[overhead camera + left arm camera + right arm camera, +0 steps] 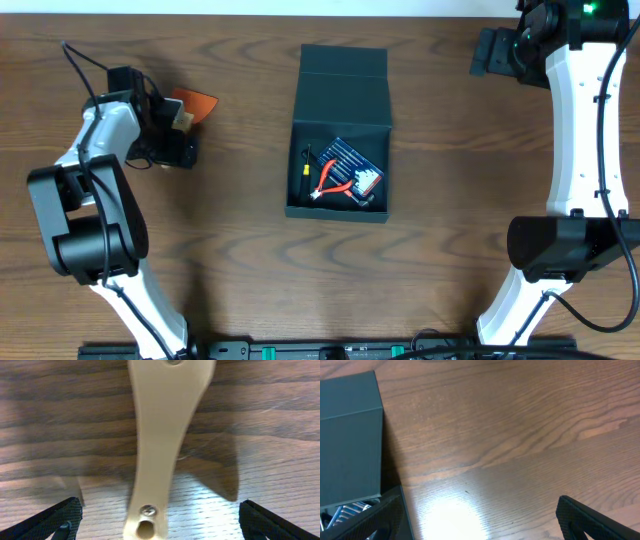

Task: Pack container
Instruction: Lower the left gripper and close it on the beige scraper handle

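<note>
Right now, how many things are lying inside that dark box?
4 visible in the box: a yellow-handled tool at left, red-handled pliers in the middle, a blue case to their right, a dark tool partly under the pliers and case. More may be hidden underneath.

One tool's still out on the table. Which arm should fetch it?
Left. The left hand hovers right over the tool, whose beige handle lies between the open fingers in the wrist view. The right hand is open too, but off at the far corner, on the box's other side.

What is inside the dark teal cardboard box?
In the dark teal rectangular cardboard box: red-handled pliers overlapping a blue drill-bit case, beside a thin yellow-tipped tool, and a dark tool partly under the pliers and case. Anything else beneath them is hidden.
</note>
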